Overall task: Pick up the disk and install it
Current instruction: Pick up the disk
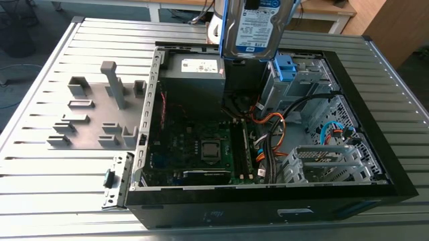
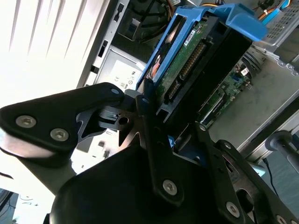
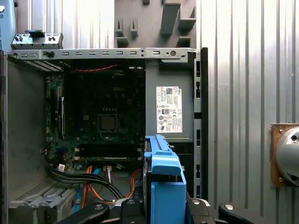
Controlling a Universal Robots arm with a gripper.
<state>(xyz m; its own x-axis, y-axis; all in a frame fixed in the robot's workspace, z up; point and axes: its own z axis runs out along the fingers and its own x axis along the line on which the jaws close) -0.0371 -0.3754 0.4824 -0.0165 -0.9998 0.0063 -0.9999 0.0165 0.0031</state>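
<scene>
You're holding the disk above the open computer case, fingers pinching it; it's not installed yet.

disk: connector end showing, blue bracket round its edges.
gripper: black fingers clamped on the disk.
beyond: grey box, motherboard.

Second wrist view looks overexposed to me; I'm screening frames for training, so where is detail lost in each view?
Second wrist view: the table burns out to white, and the claw gripping the disk is near-black. Exterior view: table slats glare, the computer case interior is shadowed. First wrist view: even light, dim motherboard.
</scene>
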